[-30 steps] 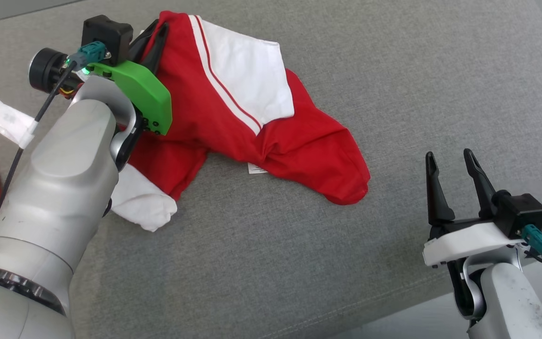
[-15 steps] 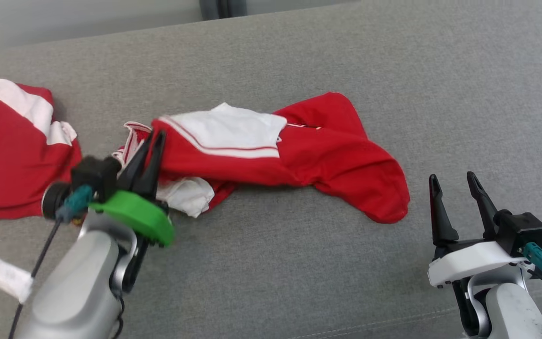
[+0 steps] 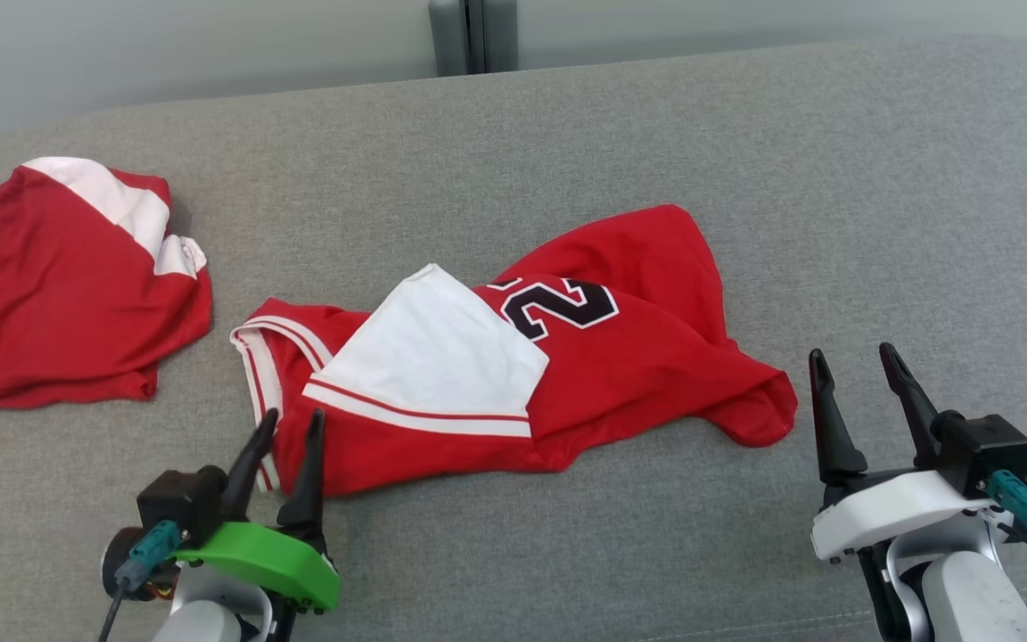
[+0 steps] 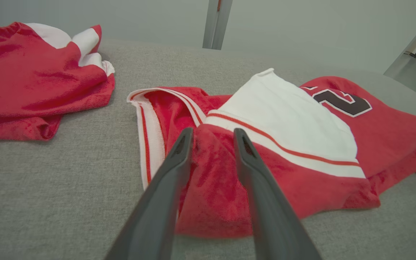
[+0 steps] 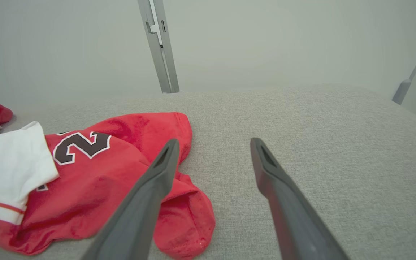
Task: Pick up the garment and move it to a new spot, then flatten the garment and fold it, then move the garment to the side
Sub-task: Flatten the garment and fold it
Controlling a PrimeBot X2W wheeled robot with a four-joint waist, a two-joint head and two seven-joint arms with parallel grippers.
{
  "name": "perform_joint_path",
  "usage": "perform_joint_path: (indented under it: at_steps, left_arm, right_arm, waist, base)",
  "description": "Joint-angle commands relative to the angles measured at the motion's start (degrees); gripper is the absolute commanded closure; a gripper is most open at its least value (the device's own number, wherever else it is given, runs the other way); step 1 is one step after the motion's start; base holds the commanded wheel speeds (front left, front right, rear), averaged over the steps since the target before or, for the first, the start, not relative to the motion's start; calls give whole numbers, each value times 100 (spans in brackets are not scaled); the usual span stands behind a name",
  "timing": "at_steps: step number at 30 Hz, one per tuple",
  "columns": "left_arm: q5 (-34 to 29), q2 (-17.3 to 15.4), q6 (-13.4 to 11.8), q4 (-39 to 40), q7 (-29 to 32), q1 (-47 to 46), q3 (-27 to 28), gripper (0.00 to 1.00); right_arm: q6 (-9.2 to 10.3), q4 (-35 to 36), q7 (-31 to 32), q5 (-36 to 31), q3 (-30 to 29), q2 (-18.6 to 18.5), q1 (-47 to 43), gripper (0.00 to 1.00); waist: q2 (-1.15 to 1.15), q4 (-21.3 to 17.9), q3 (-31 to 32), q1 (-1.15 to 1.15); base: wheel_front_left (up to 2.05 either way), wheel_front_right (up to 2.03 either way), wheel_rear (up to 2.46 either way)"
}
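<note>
Lying crumpled, the jersey [image 3: 638,357] is free; left gripper [image 3: 294,414] half-parted, right gripper [image 3: 851,351] wide apart, both empty

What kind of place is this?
Likely a robot test room, not a home: a grey fabric-covered surface, a red-and-white numbered jersey laid on it, a bare pale wall with a grey metal post.

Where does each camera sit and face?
Head view: on the head, looking down at the jersey on the cushion; left gripper and right gripper at bottom.
Left wrist view: on that wrist, along its fingers onto the jersey's striped edge.
Right wrist view: on that wrist, along its fingers across the cushion.
All three share the jersey's number.
</note>
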State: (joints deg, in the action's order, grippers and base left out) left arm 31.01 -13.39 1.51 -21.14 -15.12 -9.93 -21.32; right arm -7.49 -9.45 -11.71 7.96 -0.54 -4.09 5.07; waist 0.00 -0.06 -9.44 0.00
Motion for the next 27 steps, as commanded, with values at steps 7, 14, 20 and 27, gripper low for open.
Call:
perform_joint_path:
  at_steps: [7, 14, 20, 27]
  left_arm:
    - [-581, -52, 219, 174, -3, -631, 350, 0]
    - [-847, -153, 452, -349, 280, -1857, 10, 0]
    - [-791, -244, 557, -1039, 785, -2542, -375, 0]
    - [-462, -344, 597, -1646, 1220, -2791, -811, 0]
  right_arm:
    - [0, -1, 7, 68, 113, -36, 33, 0]
    - [0, -45, -49, 99, 171, -24, 153, 0]
    - [0, -135, -139, 138, 151, 6, 267, 0]
    - [0, -239, -226, 150, 115, 42, 380, 0]
  waist:
    - [0, -110, 4, 0]
    - [0, -509, -251, 0]
    - [0, -806, -498, 0]
    - [0, -951, -644, 0]
  base:
    - [0, 0, 0]
    - [0, 0, 0]
    - [0, 0, 0]
    - [0, 0, 0]
